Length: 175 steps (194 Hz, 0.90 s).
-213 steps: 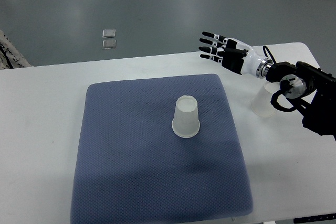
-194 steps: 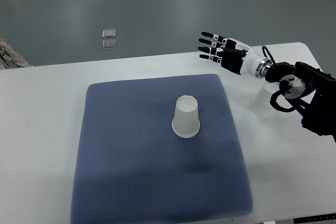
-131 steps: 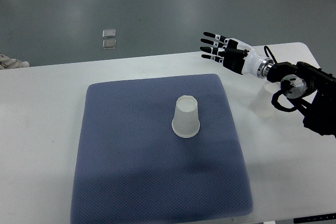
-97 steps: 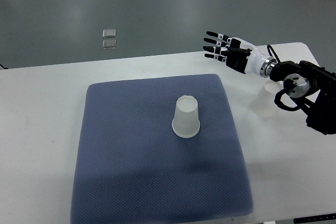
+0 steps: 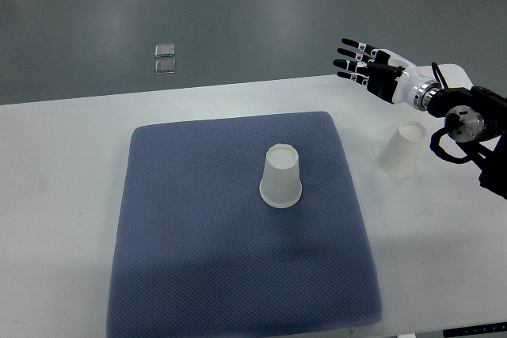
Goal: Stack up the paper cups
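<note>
The right hand (image 5: 374, 70) is seen at the upper right of the frame, its fingers (image 5: 353, 60) spread and stretched toward the left, with nothing held. Just below it, on the white table (image 5: 63, 195), an upside-down paper cup (image 5: 401, 149) is stood beside the black forearm. A second inverted cup (image 5: 280, 176) is placed near the centre of the frame, on the blue-grey mat (image 5: 238, 275), well apart from the first.

R hand (image 5: 372, 69) open above table (image 5: 63, 164); cups (image 5: 280, 176) (image 5: 401, 149) inverted, apart.
</note>
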Tool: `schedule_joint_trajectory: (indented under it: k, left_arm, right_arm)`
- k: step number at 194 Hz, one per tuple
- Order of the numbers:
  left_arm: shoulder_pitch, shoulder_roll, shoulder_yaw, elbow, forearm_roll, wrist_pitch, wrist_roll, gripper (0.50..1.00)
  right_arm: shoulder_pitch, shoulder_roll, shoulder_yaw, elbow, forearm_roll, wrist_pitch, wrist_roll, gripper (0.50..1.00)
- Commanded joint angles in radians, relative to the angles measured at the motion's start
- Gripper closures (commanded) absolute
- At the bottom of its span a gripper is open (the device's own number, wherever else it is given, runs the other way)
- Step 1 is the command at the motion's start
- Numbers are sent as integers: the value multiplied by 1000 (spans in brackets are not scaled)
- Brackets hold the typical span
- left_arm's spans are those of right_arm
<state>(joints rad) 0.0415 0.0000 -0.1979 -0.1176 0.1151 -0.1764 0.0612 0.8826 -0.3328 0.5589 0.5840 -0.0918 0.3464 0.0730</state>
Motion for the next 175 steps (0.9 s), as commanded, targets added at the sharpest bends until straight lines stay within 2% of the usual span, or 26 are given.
schedule_joint_trajectory:
  k: [1, 28, 57, 74, 103, 124, 175]
  left_arm:
    - [0, 0, 0, -1, 0, 0, 0, 500]
    - [0, 0, 0, 1, 0, 0, 0, 500]
    - [0, 0, 0, -1, 0, 0, 0, 500]
    - [0, 0, 0, -1, 0, 0, 0, 500]
    - [0, 0, 0, -1, 0, 0, -1, 500]
    - [0, 0, 0, -1, 0, 0, 0, 500]
    - [0, 0, 0, -1, 0, 0, 0, 500]
  right_arm:
    - [3, -35, 3, 2, 6, 26, 1, 574]
    - [3, -42, -22, 7, -42, 51, 16, 572]
    - [4, -68, -17, 10, -240, 63, 65, 572]
    - [7, -81, -16, 17, -338, 104, 99, 572]
    - [18, -153, -19, 48, -430, 186, 117, 572]
    - [32, -166, -20, 50, -503, 236, 134, 572]
    - [55, -227, -24, 63, -729, 256, 220, 572]
